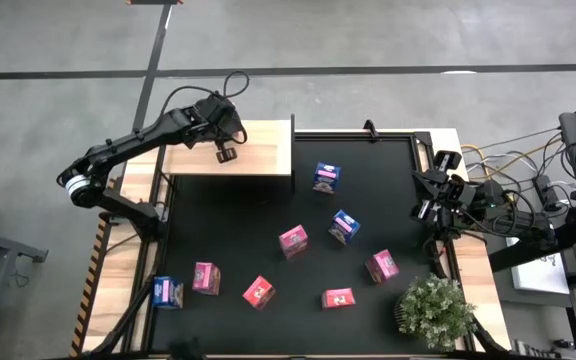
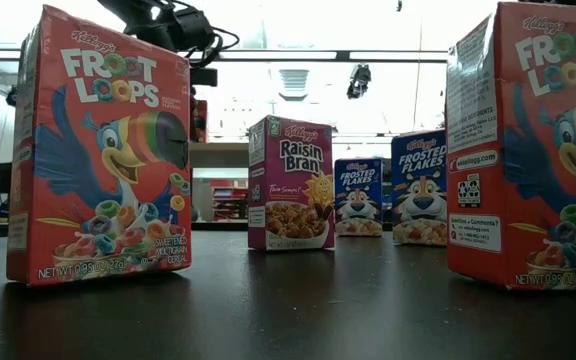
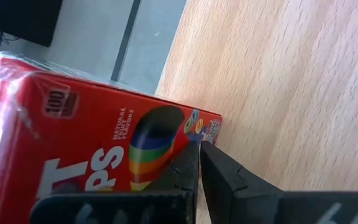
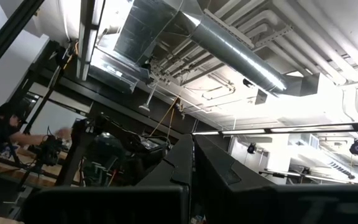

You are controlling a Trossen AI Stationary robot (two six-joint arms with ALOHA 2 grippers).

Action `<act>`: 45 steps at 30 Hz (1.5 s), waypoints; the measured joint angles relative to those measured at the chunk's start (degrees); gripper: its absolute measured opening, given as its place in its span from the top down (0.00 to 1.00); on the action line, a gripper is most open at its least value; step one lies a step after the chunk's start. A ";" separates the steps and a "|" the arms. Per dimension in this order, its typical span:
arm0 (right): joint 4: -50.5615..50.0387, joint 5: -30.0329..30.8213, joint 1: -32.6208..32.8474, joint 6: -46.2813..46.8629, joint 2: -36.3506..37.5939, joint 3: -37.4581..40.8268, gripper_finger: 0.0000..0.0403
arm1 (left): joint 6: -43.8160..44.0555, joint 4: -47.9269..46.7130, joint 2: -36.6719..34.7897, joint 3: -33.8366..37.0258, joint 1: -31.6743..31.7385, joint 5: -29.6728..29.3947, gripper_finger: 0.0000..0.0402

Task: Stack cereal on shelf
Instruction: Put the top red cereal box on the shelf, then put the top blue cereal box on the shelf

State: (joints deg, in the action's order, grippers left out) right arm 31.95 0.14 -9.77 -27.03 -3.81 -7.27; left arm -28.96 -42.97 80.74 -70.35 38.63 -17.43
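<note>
High view shows the left claw (image 1: pixel 225 153) over the pale shelf (image 1: pixel 268 150), fingers together (a red cereal box (image 3: pixel 92 149) lies just beside them). Eight boxes dot the black surface (image 1: pixel 228 220); the right claw (image 1: pixel 425 211), also closed, waits at its edge.

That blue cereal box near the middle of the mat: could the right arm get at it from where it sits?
Probably yes. The right gripper waits shut at the mat's right edge, and bare mat lies between it and the blue box; nothing stands in between.
</note>
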 joint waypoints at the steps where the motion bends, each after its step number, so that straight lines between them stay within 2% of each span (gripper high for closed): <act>1: -0.01 0.00 0.00 0.02 0.00 0.01 0.98 | -0.09 -0.03 -0.01 0.00 0.00 0.02 1.00; 8: -0.40 -0.02 0.01 0.39 0.01 0.00 0.98 | 1.66 -1.04 -1.88 -0.09 -2.22 0.45 1.00; 16: 0.19 -0.63 0.01 3.55 -2.65 0.00 0.98 | 8.31 2.67 -10.88 0.37 -11.59 12.84 1.00; 22: 1.07 -0.45 0.01 8.97 -8.37 0.00 0.98 | 12.78 12.31 -17.39 3.52 -21.04 13.11 1.00; 30: 3.65 3.57 0.01 15.52 -17.17 -2.81 0.98 | 13.42 30.67 -25.78 15.68 -28.36 13.07 1.00; 33: -0.94 4.75 0.01 17.23 -20.36 -6.86 0.98 | 14.01 36.83 -29.48 20.81 -28.57 12.86 1.00; 40: -23.38 10.27 0.00 21.00 -28.69 -21.45 0.98 | 14.72 48.87 -38.72 31.34 -28.57 6.45 1.00; 45: -36.71 11.96 -0.01 23.86 -36.18 -31.73 0.98 | 14.79 55.59 -44.08 36.93 -28.52 5.88 1.00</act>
State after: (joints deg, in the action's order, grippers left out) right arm -4.75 12.10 -9.78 -3.17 -39.99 -39.00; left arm -14.17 12.62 36.66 -33.42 10.11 -11.55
